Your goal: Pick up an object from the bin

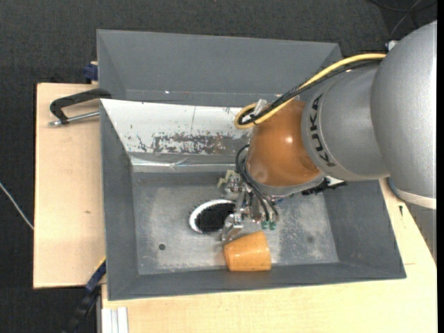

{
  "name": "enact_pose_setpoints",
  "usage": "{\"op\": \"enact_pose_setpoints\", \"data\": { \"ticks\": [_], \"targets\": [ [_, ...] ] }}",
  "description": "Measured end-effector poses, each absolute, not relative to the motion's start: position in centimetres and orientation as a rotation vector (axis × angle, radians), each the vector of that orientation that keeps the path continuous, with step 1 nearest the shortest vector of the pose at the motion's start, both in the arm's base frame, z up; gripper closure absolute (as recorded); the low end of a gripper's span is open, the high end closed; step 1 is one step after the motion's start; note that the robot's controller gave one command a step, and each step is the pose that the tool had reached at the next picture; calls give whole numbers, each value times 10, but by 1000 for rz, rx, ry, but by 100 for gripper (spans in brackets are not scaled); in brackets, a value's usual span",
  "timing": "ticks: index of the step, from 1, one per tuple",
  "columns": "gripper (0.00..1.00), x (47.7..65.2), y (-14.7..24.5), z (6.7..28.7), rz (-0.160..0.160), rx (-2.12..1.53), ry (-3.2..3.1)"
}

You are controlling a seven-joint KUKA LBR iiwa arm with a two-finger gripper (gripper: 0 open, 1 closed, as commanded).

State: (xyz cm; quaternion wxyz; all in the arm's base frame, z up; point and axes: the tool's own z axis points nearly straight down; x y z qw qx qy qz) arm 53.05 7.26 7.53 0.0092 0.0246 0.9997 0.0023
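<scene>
Where the near wall of the grey bin point(208, 283) meets its floor, an orange cup-shaped thing point(247, 253) lies on its side. Its near edge sits close against that wall, though whether the two touch cannot be told. To the left of the orange cup the floor is bare all the way to the bin's left wall, and to its right there is bare floor up to the right wall, so both flanks are free.

Just beyond the cup, right over its far edge, is the claw point(248, 220). Nothing can be seen held in it, and I cannot tell whether it is open or closed, nor whether it touches the cup or only hangs above it.

Beyond the cup and a little to its left lies a round black thing with a white rim point(208, 218), flat on the floor and just beside the claw. The strip of floor between this disc and the cup is narrow.

Farther beyond the cup rises the wrist with its orange cover point(277, 148). A yellow cable point(326, 71) loops from it along the grey arm point(368, 123), which overhangs the bin's right rim.

Well beyond the cup, the floor ends at the scuffed, speckled far wall point(180, 141), and the floor before it is bare to the left of the wrist.
</scene>
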Motion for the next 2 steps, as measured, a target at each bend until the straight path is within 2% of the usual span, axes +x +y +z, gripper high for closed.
{"op": "enact_pose_setpoints", "data": {
  "ticks": [1, 2],
  "targets": [
    [100, 539, 84, 211, 3, -153, 3125],
    [100, 576, 42, 236, -3, -681, 3058]
  ]
}}
